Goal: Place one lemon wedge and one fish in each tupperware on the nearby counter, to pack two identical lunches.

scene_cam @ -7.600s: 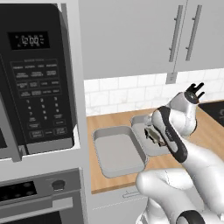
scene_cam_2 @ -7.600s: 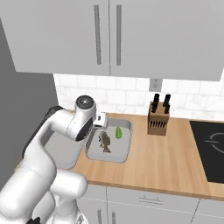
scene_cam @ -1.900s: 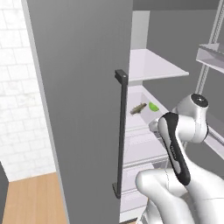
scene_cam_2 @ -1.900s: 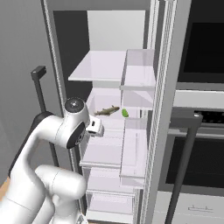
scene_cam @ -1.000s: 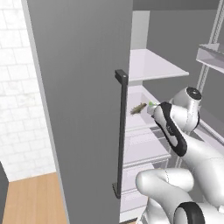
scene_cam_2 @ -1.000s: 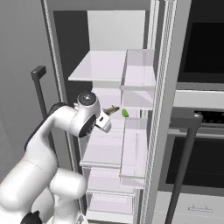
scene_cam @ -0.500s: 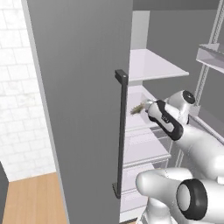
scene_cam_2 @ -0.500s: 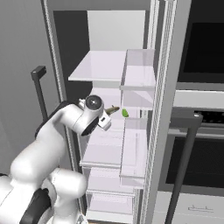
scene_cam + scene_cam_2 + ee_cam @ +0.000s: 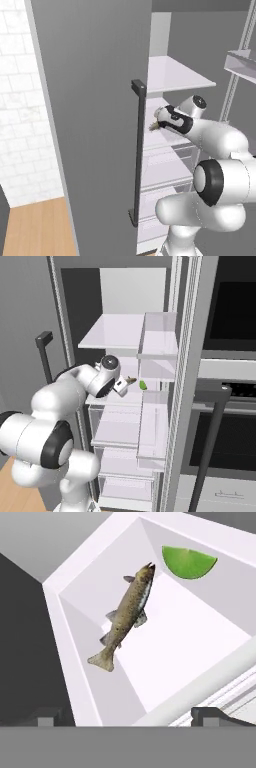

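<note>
A slim grey-and-tan fish [image 9: 127,614] lies on a white fridge shelf [image 9: 185,647], head toward the back. A bright green lemon wedge [image 9: 189,562] lies just past its head. My gripper [image 9: 127,717] is open, with the fingertips [image 9: 210,714] at the shelf's front edge, short of the fish's tail and holding nothing. From the right, the gripper [image 9: 125,384] points at the fish [image 9: 131,379] with the lemon wedge [image 9: 143,385] beyond. From the left, the fish's tail [image 9: 154,126] shows beside my hand. The tupperware is out of view.
The open fridge door [image 9: 95,125] with its dark handle [image 9: 138,150] stands close on the left of the arm. Door bins [image 9: 157,351] hang on the right. A wall oven [image 9: 230,406] is further right. Light-brown wood [image 9: 35,232], perhaps the counter, lies below white tiles.
Over the last second the arm has stretched into the fridge, bringing the open gripper up to the fish's shelf. The fish and the wedge have not moved.
</note>
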### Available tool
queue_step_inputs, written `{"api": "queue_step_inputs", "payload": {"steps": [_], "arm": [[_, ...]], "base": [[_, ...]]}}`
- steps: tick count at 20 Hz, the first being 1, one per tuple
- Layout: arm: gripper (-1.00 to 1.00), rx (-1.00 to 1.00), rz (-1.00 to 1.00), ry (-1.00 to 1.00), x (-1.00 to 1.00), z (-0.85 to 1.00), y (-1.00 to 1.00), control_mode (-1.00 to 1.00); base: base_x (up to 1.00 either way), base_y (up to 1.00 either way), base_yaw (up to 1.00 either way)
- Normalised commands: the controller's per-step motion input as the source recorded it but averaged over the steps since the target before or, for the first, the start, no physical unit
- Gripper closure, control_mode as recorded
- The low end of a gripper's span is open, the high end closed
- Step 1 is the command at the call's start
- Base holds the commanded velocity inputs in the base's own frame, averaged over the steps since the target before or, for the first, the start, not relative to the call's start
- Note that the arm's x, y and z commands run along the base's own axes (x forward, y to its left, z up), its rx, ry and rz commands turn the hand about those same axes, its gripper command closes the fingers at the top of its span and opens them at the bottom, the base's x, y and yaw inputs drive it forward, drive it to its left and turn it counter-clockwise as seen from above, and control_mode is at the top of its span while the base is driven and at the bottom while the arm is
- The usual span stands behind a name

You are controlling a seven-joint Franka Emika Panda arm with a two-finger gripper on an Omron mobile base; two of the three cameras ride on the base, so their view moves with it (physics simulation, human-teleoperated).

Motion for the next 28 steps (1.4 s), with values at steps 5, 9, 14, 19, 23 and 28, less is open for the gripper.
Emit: {"api": "queue_step_inputs", "payload": {"steps": [5,9,14,19,23,28], "arm": [[-1.00,0.00,0.00,0.05,0.53,-0.18,0.00,-1.00],[-1.00,0.00,0.00,0.00,0.46,-0.34,-0.06,-1.00],[-1.00,0.00,0.00,0.00,0.47,-0.43,-0.09,-1.00],[-1.00,0.00,0.00,0.01,0.60,-0.27,-0.01,-1.00],[-1.00,0.00,0.00,0.04,0.67,-0.14,0.00,-1.00],[-1.00,-0.02,0.00,0.06,0.54,-0.21,0.00,-1.00]], "base": [[0.00,0.00,0.00],[0.00,0.00,0.00],[0.00,0.00,0.00],[0.00,0.00,0.00],[0.00,0.00,0.00],[0.00,0.00,0.00]]}}
